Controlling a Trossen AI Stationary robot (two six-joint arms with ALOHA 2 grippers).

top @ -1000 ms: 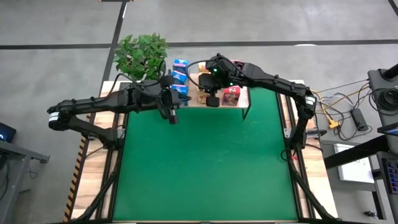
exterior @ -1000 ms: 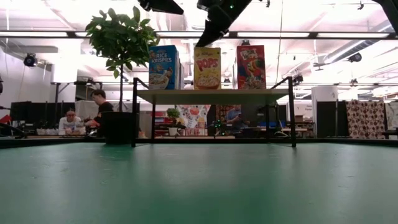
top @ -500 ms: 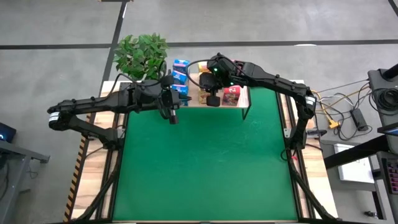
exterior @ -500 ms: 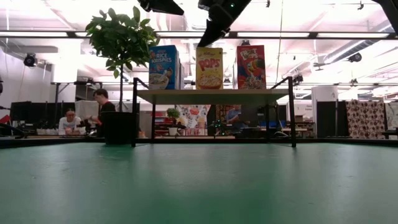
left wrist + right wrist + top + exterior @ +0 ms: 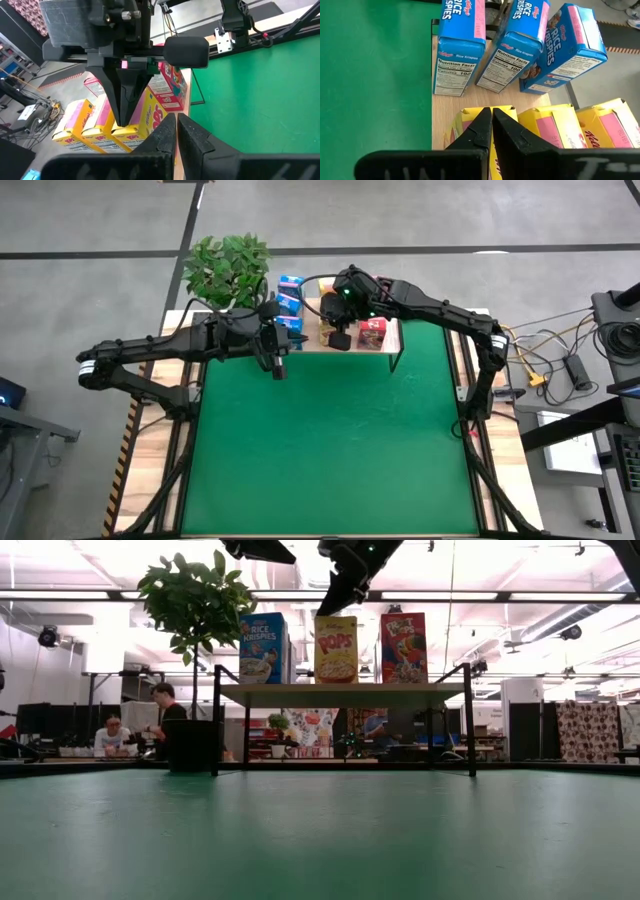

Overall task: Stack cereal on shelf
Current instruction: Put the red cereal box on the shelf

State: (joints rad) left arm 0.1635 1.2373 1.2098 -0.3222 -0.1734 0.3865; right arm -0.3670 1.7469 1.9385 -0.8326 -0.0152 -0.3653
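The shelf (image 5: 310, 309) stands at the table's far edge with the cereal upright on it. There are three blue boxes (image 5: 515, 50) at its left, three yellow (image 5: 545, 125) in the middle and red ones (image 5: 403, 647) at its right. The rearmost blue box (image 5: 572, 47) is turned a little. My right gripper (image 5: 490, 112) is shut, slanting down onto the front yellow box (image 5: 336, 648). My left gripper (image 5: 277, 366) is shut and hangs over the mat in front of the shelf's left end, touching nothing. My right gripper has its shut fingertips (image 5: 122, 120) on the front yellow box's top face (image 5: 470, 117), at the end nearest the blue boxes. The fingers slant down from above and from the table's right. The box stands upright with its bottom on the shelf.
A potted plant (image 5: 228, 268) stands beside the shelf's left end, behind the left arm. The green mat (image 5: 330, 450) stretches from the shelf to the near edge. People sit in the room beyond the table (image 5: 160, 710).
My right gripper has rolled a little about its own axis while staying at the front yellow box's top. The box, slightly askew a second ago, now stands straight.
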